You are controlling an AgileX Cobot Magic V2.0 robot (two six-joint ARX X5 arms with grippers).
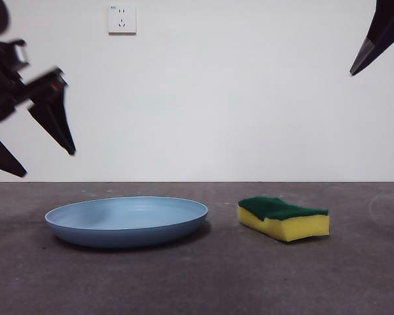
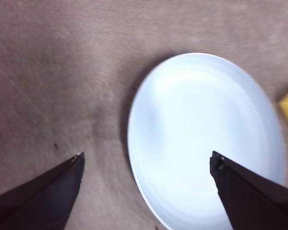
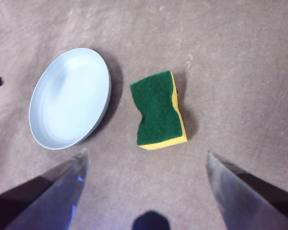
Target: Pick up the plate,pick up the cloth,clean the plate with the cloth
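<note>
The light-blue plate (image 1: pixel 126 220) lies flat on the dark table, left of centre. To its right rests the cloth (image 1: pixel 284 218), a yellow sponge with a green top. My left gripper (image 1: pixel 46 147) hangs open above the plate's left edge, nothing between its fingers; in the left wrist view the plate (image 2: pixel 201 139) lies below my left gripper (image 2: pixel 146 160). High at the top right corner is my right gripper (image 1: pixel 381 65), open and empty. The right wrist view looks down on both the cloth (image 3: pixel 158 111) and the plate (image 3: pixel 69 98), well below my right gripper (image 3: pixel 146 160).
A white wall socket (image 1: pixel 122 20) is on the back wall. The grey-brown table (image 1: pixel 197 282) stretches bare in front of the plate and the cloth.
</note>
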